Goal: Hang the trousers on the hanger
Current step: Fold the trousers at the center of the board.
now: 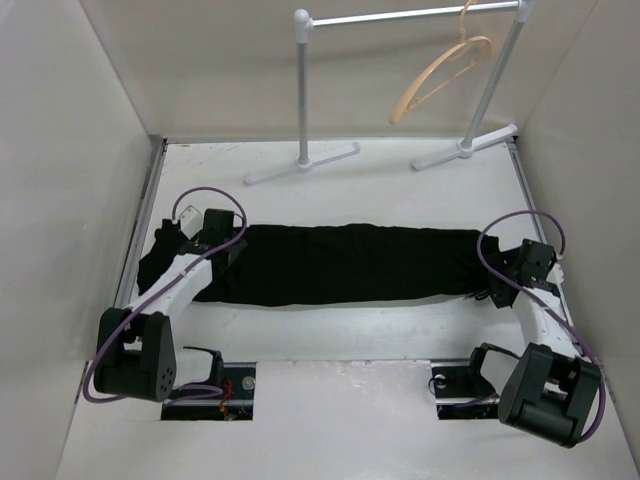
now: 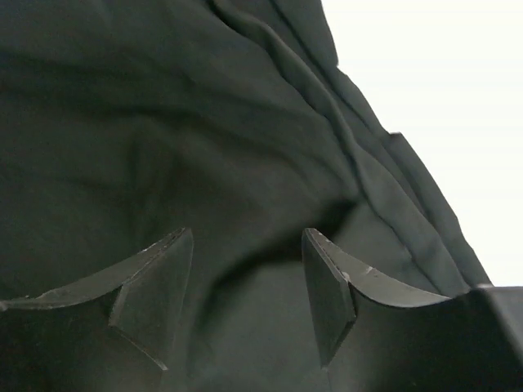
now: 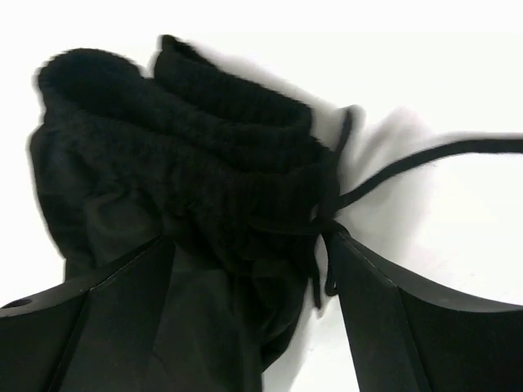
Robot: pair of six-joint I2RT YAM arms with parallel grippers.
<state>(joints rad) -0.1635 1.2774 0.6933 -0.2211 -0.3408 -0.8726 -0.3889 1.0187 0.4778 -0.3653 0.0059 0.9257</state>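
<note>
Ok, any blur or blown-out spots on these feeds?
Top external: sharp, even light, but the trousers read as flat black. Left wrist: folds legible, the table at upper right blown white. Right wrist: waistband soft and slightly blurred, table overexposed, drawstring distinct.

A white rail stand (image 1: pixel 302 90) stands on the table (image 1: pixel 330 330).

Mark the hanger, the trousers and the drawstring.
hanger (image 1: pixel 476 43): top external view, top of the shoulders just under the hook.
trousers (image 1: pixel 340 265): top external view, middle of the black cloth.
drawstring (image 3: pixel 458 150): right wrist view, loose stretch of the cord.
</note>
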